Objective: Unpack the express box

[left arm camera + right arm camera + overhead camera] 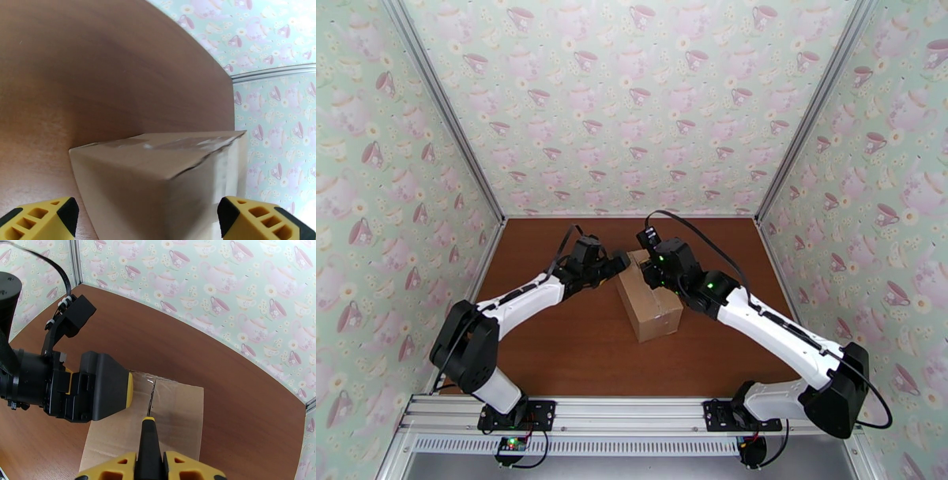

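The express box [652,306], a plain brown carton with a clear tape seam, lies mid-table. My left gripper [621,264] is at its far left end. In the left wrist view its yellow fingertips [43,221] stand wide open on either side of the box [158,177]. My right gripper [149,467] hovers over the box top [177,413], shut on a black-handled cutter [148,441]. The cutter's tip sits in the split tape seam [152,396]. A black finger [104,388] of the left gripper covers the box's far left corner.
The brown table [553,347] is walled on three sides by teapot-patterned panels [632,103]. Bare table lies in front of the box and to both sides. The right arm's cable [703,241] loops over the far table.
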